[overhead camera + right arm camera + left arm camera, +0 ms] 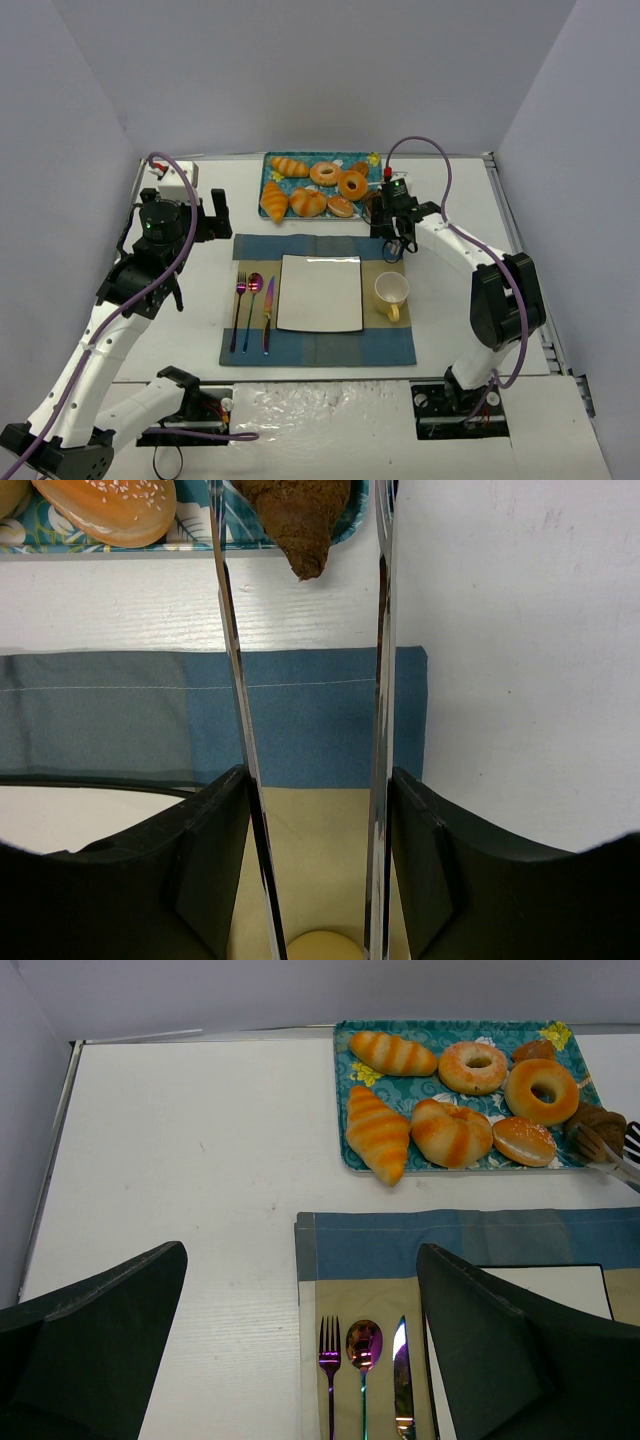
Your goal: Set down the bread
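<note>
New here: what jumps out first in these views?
A blue tray of orange pastries sits at the far edge of the table. At its right end, the right fingers clamp metal tongs whose tips flank the dark brown bread. Nearer, a white plate lies on a placemat, yellow cup on its right.

The white desk (200, 1160) left of the tray (440, 1030) is open to pass over, but the plate (320, 292) and the yellow cup (391, 292) stand in the way on the mat (300, 247) near the tray.
</note>
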`<state>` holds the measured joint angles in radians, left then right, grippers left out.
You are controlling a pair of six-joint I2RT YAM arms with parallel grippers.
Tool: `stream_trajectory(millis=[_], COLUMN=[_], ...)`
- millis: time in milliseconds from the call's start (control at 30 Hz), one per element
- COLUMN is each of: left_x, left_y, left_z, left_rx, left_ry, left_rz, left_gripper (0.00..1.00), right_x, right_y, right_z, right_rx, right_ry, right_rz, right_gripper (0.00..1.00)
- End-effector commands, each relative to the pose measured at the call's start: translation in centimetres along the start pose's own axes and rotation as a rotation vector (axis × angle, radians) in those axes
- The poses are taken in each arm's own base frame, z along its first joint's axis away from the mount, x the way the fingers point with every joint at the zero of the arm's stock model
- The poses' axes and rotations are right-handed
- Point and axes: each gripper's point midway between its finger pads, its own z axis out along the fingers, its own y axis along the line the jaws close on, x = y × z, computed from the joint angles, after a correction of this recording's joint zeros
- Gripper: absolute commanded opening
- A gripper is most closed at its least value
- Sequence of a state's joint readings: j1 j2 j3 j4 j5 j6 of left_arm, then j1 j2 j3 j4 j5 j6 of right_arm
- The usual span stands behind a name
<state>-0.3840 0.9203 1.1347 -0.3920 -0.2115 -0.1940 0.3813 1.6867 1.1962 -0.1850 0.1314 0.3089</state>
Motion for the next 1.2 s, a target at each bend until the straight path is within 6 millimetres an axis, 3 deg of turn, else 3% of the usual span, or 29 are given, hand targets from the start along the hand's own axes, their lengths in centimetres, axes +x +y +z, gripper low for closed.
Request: stream_trajectory(millis=[0, 1167], left_x=[-2.5, -2.4], left_y=[0.1, 0.0], left_z=[-0.1, -0.2], left_rx=[-0.003, -0.006], left_ry=[-0.084, -0.082], left_rz=[-0.017, -0.01], left_gripper=[0.97, 0.97], right_x=[-4.4, -3.5], right_y=[0.3, 1.6], right_z=[-2.7, -1.2], right_rx=[0.002, -0.012], right_ry=[-0.129, -0.089], right_rz=[0.015, -0.002], right_gripper=[0.51, 0.48])
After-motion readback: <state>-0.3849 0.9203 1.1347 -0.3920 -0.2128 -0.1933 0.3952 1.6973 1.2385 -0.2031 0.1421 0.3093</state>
